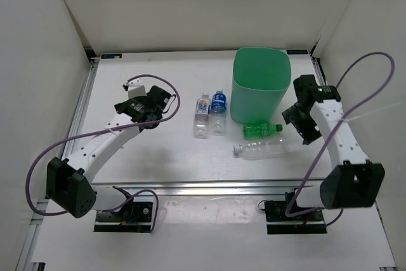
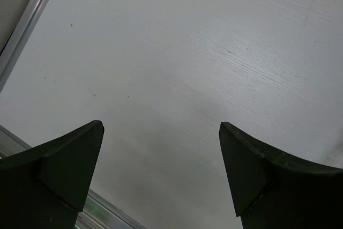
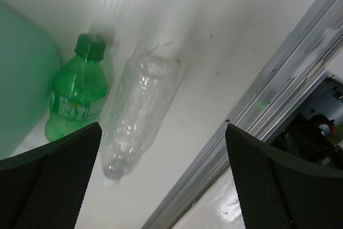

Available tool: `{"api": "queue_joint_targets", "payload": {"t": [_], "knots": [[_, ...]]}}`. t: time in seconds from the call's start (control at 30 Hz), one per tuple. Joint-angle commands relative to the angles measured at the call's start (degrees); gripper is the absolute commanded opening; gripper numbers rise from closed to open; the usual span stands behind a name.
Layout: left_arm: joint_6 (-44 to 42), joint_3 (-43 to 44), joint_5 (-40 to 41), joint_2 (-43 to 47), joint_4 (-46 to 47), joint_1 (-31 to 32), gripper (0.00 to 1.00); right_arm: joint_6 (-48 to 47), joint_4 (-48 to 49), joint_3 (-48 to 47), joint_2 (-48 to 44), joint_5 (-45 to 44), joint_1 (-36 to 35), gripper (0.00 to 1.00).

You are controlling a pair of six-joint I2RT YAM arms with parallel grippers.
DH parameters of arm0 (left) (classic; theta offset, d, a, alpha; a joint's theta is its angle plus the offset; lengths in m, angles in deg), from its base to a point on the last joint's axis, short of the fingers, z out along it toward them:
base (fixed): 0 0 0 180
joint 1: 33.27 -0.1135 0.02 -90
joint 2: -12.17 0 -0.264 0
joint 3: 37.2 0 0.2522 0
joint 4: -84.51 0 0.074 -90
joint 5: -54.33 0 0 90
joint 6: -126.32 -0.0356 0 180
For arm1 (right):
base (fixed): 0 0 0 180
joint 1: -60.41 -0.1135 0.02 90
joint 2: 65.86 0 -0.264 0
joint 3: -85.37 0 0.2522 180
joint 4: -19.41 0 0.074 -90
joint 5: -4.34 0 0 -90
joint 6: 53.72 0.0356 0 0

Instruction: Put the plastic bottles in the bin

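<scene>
The mint-green bin (image 1: 260,87) stands at the back right of the table. A clear bottle with a white-red label (image 1: 202,116) and one with a blue label (image 1: 218,112) lie side by side left of it. A green bottle (image 1: 261,129) lies at the bin's foot, with a plain clear bottle (image 1: 259,150) in front of it. Both also show in the right wrist view, the green bottle (image 3: 75,97) and the clear bottle (image 3: 136,113). My right gripper (image 1: 297,122) is open and empty, right of the green bottle. My left gripper (image 1: 162,107) is open and empty, left of the labelled bottles.
White walls close in the table on three sides. A metal rail (image 1: 222,187) runs along the front edge, and another (image 1: 82,103) along the left side. Purple cables loop off both arms. The left wrist view shows bare white table (image 2: 187,68) and metal rails.
</scene>
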Motion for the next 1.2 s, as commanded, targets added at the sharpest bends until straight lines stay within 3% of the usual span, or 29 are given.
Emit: {"api": "queue_joint_targets", "payload": {"t": [0.0,0.27,0.43,0.57,0.7,0.93,1.17], "knots": [[0.0,-1.3,0.9,3.3,0.8,0.1,1.0,-3.7,2.0,4.3,-5.9,9.6,2.1,1.0],[0.7,-5.2,0.4,6.5,0.3,0.1,1.0,-6.8,4.4,19.6,-13.3,18.3,10.0,1.0],[0.7,-6.3,-0.2,8.4,0.3,-0.5,1.0,-10.4,8.5,22.8,-16.5,26.9,15.2,1.0],[0.7,-8.4,-0.7,9.7,0.3,-0.5,1.0,-11.1,9.2,22.3,-19.7,29.0,14.1,1.0],[0.7,-10.4,-2.6,11.4,0.3,-0.5,1.0,-7.9,16.2,28.1,-26.1,31.0,14.1,1.0],[-0.3,-14.1,-6.1,13.2,2.0,-0.5,1.0,-6.5,28.5,37.3,-24.1,33.6,14.1,1.0],[-4.5,-16.8,-7.3,15.8,4.1,-0.5,1.0,-4.3,35.7,39.8,-20.8,33.4,13.1,1.0]]}}
